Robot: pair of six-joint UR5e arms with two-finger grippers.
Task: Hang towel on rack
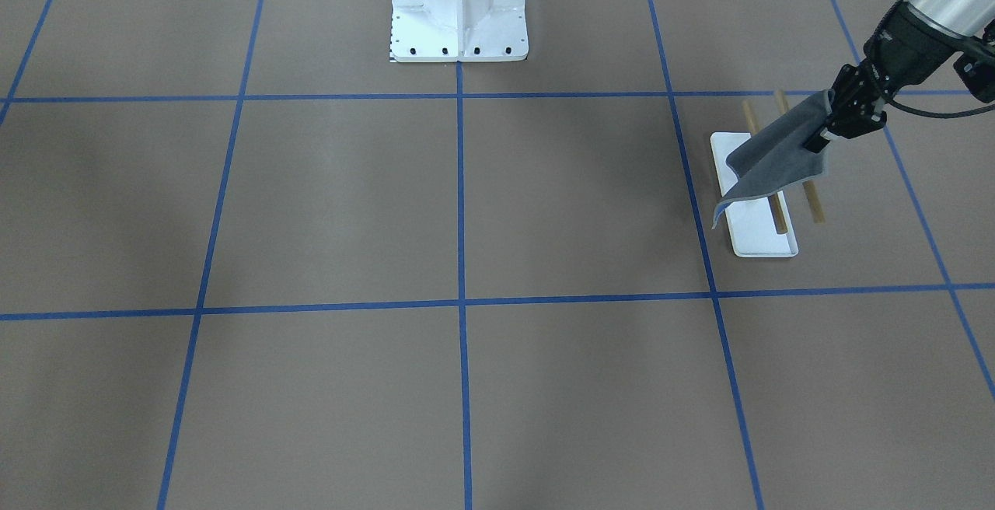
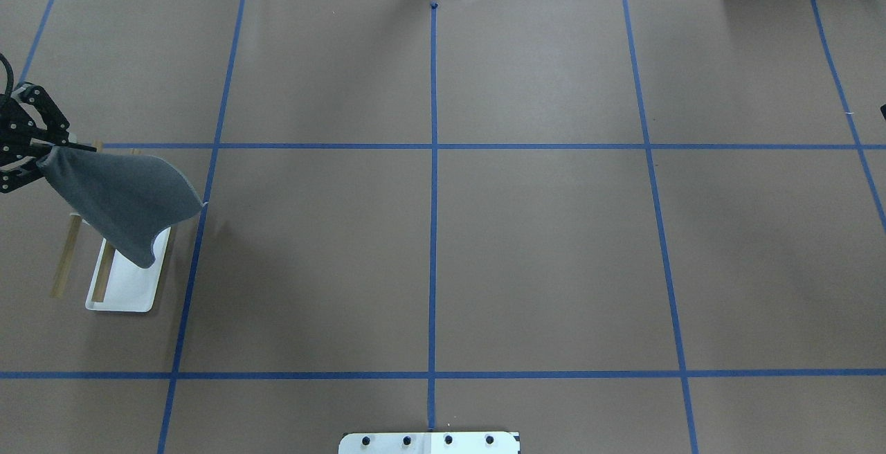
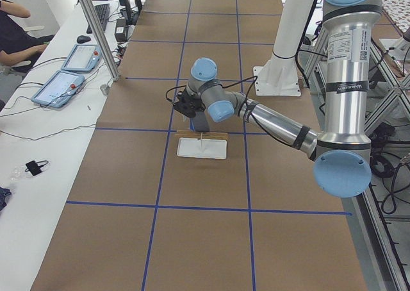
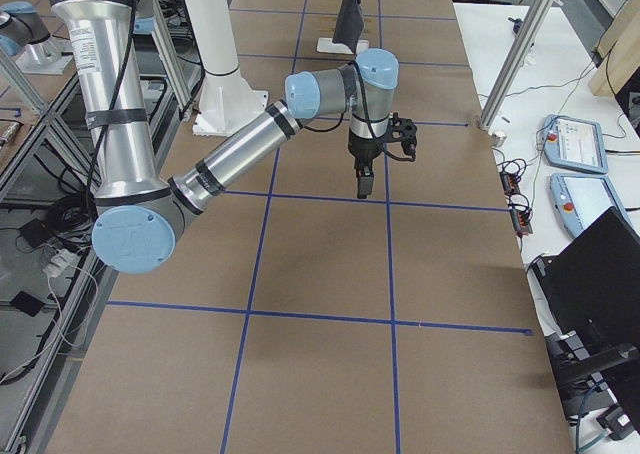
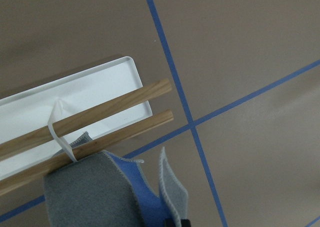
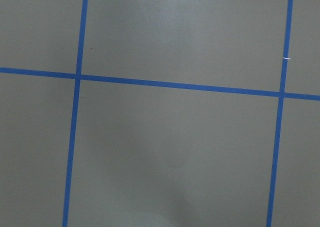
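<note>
The dark grey towel (image 1: 766, 164) hangs by one corner from my left gripper (image 1: 833, 117), which is shut on it. The towel drapes down over the rack (image 1: 758, 234), a white tray base with two wooden rods (image 1: 813, 205). In the overhead view the gripper (image 2: 31, 146) holds the towel (image 2: 124, 198) above the rack (image 2: 131, 288) at the table's left edge. The left wrist view shows the rods (image 5: 110, 109), the tray (image 5: 95, 82) and the towel's blue underside (image 5: 147, 199). My right gripper (image 4: 363, 184) hangs over the bare table; it is wide open.
The white bolted robot pedestal (image 1: 459, 8) stands at the middle of the robot's side. Blue tape lines (image 2: 433, 163) cross the brown table. Operator tablets (image 3: 64, 86) lie on the side bench beyond the table.
</note>
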